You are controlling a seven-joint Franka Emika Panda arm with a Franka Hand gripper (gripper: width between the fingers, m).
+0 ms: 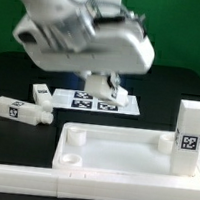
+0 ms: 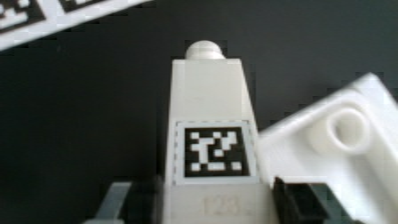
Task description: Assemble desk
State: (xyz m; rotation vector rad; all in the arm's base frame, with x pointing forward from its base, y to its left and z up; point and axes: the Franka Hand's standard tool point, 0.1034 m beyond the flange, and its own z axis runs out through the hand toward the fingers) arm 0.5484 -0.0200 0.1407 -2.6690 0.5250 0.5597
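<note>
Black tabletop is seen under everything. One leg is clamped between the fingers of the gripper, near the marker board. In the exterior view the desk panel is placed at six o'clock, an upright leg at three, a lying leg at nine, and a second lying leg at ten.

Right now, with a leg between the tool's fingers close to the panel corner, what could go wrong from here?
1. The held leg lies beside the corner socket, not over it; brought in misaligned, its peg may catch the panel rim.
2. The tool grips the leg near its end, so it might tilt.
3. A swing could topple the upright leg.
</note>
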